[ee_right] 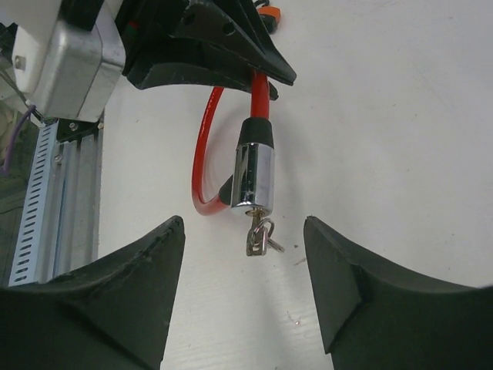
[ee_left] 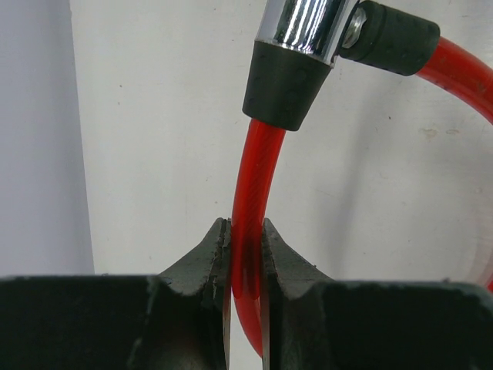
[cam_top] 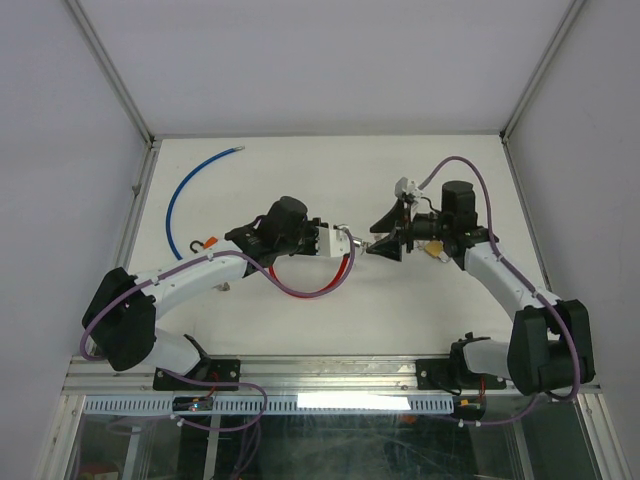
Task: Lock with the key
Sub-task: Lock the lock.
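The right gripper (ee_right: 243, 227) has its jaws wide apart, level with the key (ee_right: 258, 239), which hangs from the lower end of the chrome lock barrel (ee_right: 253, 177) with a second key on its ring. To turn it well, I judge the fingers should close flat on the key's head, in line with the barrel, then twist without pulling. Beyond, the left gripper (ee_left: 245, 228) is clamped on the red cable (ee_right: 202, 154) just behind the barrel and must resist that twist. The table (cam_top: 450, 320) is bare around the lock; the blue cable (cam_top: 185, 190) lies well apart at the far left.
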Controlling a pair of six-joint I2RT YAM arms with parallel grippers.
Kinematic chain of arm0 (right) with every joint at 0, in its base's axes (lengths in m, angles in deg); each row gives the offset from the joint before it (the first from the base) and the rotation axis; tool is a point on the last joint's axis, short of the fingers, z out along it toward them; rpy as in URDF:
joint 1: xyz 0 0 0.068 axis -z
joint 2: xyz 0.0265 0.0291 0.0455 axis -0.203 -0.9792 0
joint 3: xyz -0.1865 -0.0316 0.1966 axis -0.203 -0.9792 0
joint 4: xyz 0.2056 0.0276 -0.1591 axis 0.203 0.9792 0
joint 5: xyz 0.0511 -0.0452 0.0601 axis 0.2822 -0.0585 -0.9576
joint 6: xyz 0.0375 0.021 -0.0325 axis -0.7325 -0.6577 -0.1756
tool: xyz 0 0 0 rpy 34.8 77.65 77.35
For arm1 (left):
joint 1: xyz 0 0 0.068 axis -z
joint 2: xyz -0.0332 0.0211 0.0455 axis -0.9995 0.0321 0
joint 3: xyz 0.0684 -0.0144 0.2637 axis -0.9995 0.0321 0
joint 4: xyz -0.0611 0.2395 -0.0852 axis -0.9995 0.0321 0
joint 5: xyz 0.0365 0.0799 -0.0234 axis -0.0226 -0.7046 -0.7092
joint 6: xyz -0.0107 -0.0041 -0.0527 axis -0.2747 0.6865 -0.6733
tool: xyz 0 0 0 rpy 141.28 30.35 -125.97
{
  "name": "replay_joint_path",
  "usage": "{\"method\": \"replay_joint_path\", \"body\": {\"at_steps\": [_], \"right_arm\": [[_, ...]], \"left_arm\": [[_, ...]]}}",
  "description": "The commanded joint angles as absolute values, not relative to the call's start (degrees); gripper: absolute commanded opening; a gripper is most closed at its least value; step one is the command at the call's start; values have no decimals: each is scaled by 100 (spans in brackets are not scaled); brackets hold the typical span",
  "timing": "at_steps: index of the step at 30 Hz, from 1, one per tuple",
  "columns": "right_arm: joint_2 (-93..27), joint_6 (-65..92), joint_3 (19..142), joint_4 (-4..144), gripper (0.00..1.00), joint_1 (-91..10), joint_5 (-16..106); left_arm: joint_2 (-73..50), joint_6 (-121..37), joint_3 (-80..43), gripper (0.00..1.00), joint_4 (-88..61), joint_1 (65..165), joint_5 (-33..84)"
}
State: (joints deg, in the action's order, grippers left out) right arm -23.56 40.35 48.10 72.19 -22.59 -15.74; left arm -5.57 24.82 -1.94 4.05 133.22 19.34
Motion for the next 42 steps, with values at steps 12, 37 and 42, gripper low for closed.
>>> {"method": "replay_joint_path", "body": {"at_steps": [12,37,42], "right_arm": [[-2812,3661,4991,7009,54,-2614,-854],[-1394,7257,5096,8487,0,-3289,1230],[-1318,7138,5257,8698,0,-3381,1753]], "left_arm": [[-833,2385,-377,0,111,13368,2177],[-190,2104,-791,0,734,13242,2616],[131,1806,-1205,0,1229,13024,3217]]}}
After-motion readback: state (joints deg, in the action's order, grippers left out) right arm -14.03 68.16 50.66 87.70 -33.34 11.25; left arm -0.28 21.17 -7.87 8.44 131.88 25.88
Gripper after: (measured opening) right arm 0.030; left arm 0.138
